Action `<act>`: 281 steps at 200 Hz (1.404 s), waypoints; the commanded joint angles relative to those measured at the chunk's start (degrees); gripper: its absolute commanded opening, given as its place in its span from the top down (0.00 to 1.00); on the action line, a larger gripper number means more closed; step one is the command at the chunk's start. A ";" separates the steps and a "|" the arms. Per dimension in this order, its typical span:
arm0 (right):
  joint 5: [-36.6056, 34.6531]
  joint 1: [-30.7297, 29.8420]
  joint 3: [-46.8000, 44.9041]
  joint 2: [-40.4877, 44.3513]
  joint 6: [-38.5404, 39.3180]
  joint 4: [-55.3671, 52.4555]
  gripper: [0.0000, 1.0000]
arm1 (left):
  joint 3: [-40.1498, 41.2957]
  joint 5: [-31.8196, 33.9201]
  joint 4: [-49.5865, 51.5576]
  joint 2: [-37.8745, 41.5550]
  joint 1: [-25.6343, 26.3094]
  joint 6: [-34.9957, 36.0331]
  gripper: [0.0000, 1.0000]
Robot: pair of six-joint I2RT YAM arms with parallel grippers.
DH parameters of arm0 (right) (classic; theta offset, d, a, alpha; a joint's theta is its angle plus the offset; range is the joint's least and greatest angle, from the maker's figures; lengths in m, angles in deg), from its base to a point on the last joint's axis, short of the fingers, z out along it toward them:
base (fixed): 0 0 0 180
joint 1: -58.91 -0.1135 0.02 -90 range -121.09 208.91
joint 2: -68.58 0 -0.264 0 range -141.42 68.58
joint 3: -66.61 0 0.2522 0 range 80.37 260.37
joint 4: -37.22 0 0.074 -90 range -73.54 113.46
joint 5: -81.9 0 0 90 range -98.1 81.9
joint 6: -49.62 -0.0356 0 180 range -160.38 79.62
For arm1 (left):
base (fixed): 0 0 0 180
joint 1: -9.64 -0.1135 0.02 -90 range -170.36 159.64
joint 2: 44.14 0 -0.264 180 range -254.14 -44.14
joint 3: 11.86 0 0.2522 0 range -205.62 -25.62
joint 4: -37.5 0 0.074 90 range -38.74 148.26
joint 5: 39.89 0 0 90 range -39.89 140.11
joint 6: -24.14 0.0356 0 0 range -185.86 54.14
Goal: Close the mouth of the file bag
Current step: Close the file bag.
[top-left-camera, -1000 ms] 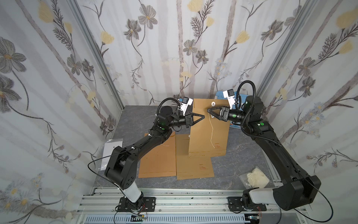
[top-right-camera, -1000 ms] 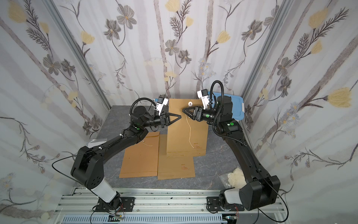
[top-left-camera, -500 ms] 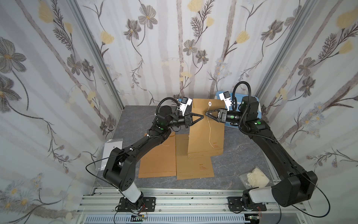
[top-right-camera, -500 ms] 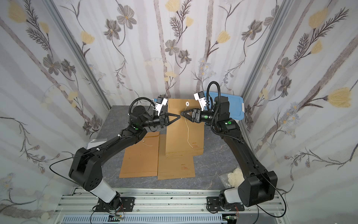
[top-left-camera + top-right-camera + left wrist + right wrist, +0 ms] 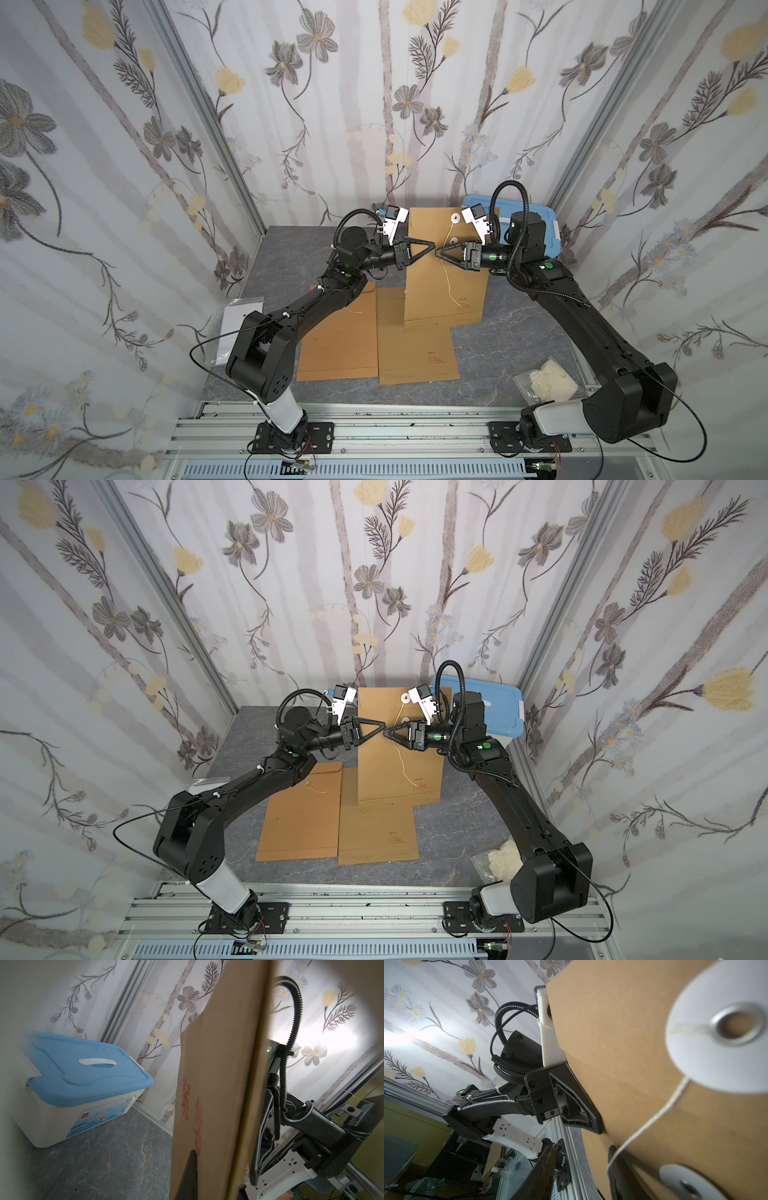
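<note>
The brown file bag (image 5: pixel 451 286) (image 5: pixel 401 766) stands upright at the back of the table. My left gripper (image 5: pixel 431 245) (image 5: pixel 383 726) is shut on its left edge. In the left wrist view the file bag (image 5: pixel 214 1084) fills the middle, and one finger (image 5: pixel 191 1174) lies on its printed face. My right gripper (image 5: pixel 439 253) (image 5: pixel 387 734) is open, tip to tip with the left one. A white string (image 5: pixel 654 1118) runs from the upper disc (image 5: pixel 720 1028) down across one right fingertip (image 5: pixel 616 1165), beside the lower disc (image 5: pixel 685 1184).
A white box with a blue lid (image 5: pixel 540 216) (image 5: pixel 83 1068) stands behind the right arm. Two more brown file bags (image 5: pixel 340 336) (image 5: pixel 415 345) lie flat on the grey table. A plastic bag of white stuff (image 5: pixel 548 378) lies front right, a sleeved sheet (image 5: pixel 241 320) front left.
My right gripper has moved left across the bag's face until it nearly meets the left gripper, and its jaws have narrowed. The left gripper still holds the bag upright.
</note>
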 commanded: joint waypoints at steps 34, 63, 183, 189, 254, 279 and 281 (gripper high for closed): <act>0.38 -1.22 -3.97 0.39 -1.15 6.04 0.59 | 0.51 2.13 -6.95 -0.45 -0.76 -3.55 1.00; -0.06 -2.89 -5.70 -0.35 -2.69 9.06 0.60 | 1.06 2.98 -9.00 -0.84 -0.98 -5.11 1.00; -2.35 -4.18 -9.14 0.23 -3.08 11.38 0.75 | 3.00 6.50 -15.29 -1.37 -2.31 -10.01 1.00; -2.35 -4.18 -9.31 0.31 -3.06 11.39 0.75 | 3.23 6.69 -15.66 -1.42 -2.46 -10.31 1.00; -2.26 -4.69 -10.53 0.18 -3.02 11.96 0.86 | 3.96 7.33 -22.11 -2.62 -3.43 -15.21 1.00; -2.35 -4.79 -10.73 0.18 -3.13 12.11 0.88 | 3.96 7.35 -22.99 -2.87 -3.74 -16.11 1.00; -2.35 -4.79 -10.73 0.18 -3.14 12.10 0.88 | 3.96 7.38 -22.96 -2.90 -3.74 -16.12 1.00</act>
